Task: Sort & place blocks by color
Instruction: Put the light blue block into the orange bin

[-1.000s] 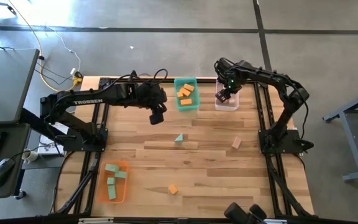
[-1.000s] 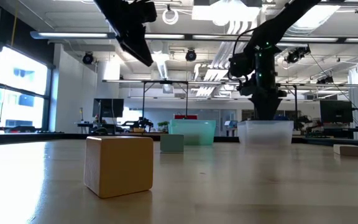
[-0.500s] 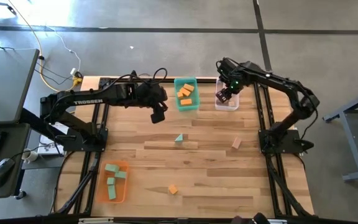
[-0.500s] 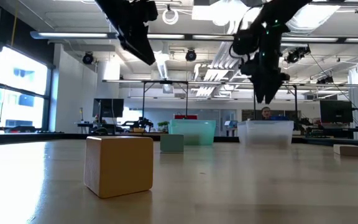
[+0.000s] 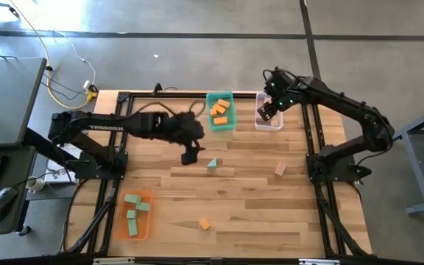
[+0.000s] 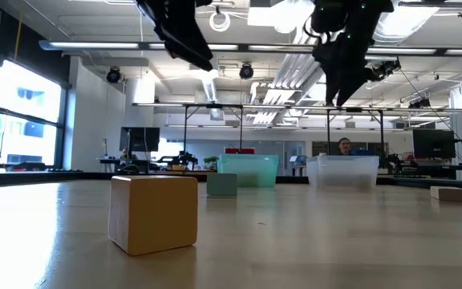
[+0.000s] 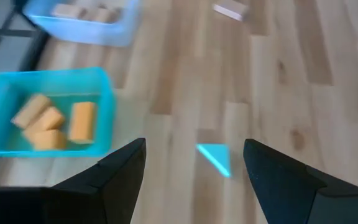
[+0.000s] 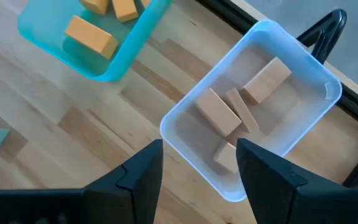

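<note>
My left gripper (image 5: 190, 156) hangs open above the table, just left of a teal wedge (image 5: 212, 163). In the left wrist view the wedge (image 7: 215, 158) lies on the wood between and beyond the gripper's (image 7: 194, 168) fingers. My right gripper (image 5: 269, 110) is open and empty, high over the clear bin (image 8: 319, 74), in which tan blocks (image 8: 216, 112) lie. A tan block (image 5: 280, 169) rests on the table at the right. An orange block (image 5: 205, 224) sits near the front edge and looms large in the low view (image 6: 152, 213).
A teal bin (image 5: 230, 125) at the far edge holds orange blocks (image 5: 220, 110), next to the clear bin (image 5: 278, 125). An orange bin (image 5: 147, 221) at the near left holds green blocks (image 5: 132, 213). Bare wood lies between the loose blocks.
My left gripper has swung from beside the teal bin toward the table's near edge and a little right, ending close to the teal wedge. My right gripper has risen out of the clear bin and now hangs high above it. No block has moved.
</note>
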Controlling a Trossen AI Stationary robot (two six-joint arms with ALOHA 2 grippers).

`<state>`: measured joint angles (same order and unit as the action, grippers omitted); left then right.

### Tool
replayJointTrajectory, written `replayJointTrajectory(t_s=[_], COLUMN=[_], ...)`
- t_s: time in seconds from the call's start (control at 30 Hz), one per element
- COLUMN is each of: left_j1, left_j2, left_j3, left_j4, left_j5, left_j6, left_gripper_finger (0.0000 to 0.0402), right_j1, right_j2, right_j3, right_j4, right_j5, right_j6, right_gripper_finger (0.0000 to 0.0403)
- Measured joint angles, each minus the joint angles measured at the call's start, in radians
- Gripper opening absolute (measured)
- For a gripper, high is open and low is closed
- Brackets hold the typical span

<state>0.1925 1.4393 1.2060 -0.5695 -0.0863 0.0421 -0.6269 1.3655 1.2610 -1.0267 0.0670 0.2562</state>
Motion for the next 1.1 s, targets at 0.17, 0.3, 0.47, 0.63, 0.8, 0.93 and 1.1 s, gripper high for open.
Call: replayJointTrajectory(t_s=[0.17,0.3,0.47,0.63,0.8,0.93,1.1], left_j1=[-0.067,-0.117,-0.158,-0.174,-0.174,-0.173,-0.174], left_j2=[0.076,0.146,0.222,0.276,0.320,0.353,0.396], left_j3=[0.000,0.000,0.000,0.000,0.000,0.000,0.000], left_j4=[0.009,0.037,0.077,0.085,0.099,0.107,0.129], left_j5=[-0.028,-0.054,-0.151,-0.168,-0.168,-0.170,-0.171], left_j6=[-0.005,0.004,-0.034,-0.085,-0.096,-0.116,-0.119], left_gripper_finger=[0.0258,0.0259,0.0258,0.0259,0.0258,0.0259,0.0258], right_j1=[0.024,0.046,0.075,0.109,0.144,0.171,0.200], right_j2=[-0.004,-0.004,-0.004,-0.004,-0.004,-0.004,-0.004], right_j3=[0.000,0.000,0.000,0.000,0.000,0.000,0.000], right_j4=[0.000,0.000,0.000,0.000,0.000,0.000,0.000], right_j5=[0.041,0.059,0.059,0.058,0.061,0.072,0.072], right_j6=[0.005,0.009,0.014,0.016,0.017,0.016,0.015], right_gripper_finger=[0.0191,0.0191,0.0191,0.0191,0.0191,0.0191,0.0191])
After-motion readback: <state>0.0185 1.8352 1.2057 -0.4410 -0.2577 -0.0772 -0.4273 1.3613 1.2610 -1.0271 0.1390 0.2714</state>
